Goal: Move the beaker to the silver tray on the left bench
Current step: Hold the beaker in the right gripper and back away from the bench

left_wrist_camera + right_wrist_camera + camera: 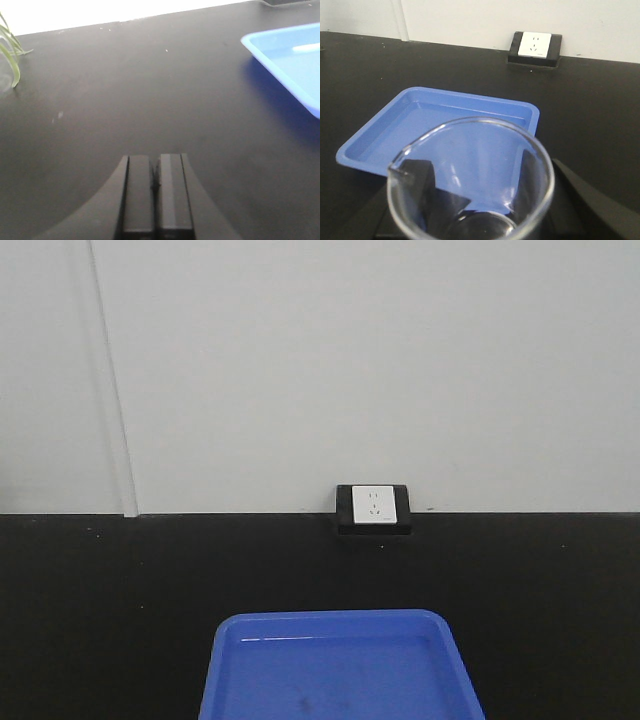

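The clear glass beaker [470, 175] with a flared rim fills the bottom of the right wrist view, held between the dark fingers [417, 182] of my right gripper [472, 200], above the near edge of a blue tray. My left gripper [155, 185] is shut and empty, its two pads together, low over the black bench. No silver tray shows in any view.
A blue plastic tray [385, 137] lies on the black bench top [600, 110]; it also shows in the front view [225, 660] and the left wrist view [285, 60]. A white wall socket [374, 505] sits at the bench's back edge. Green leaves [11, 55] show at far left.
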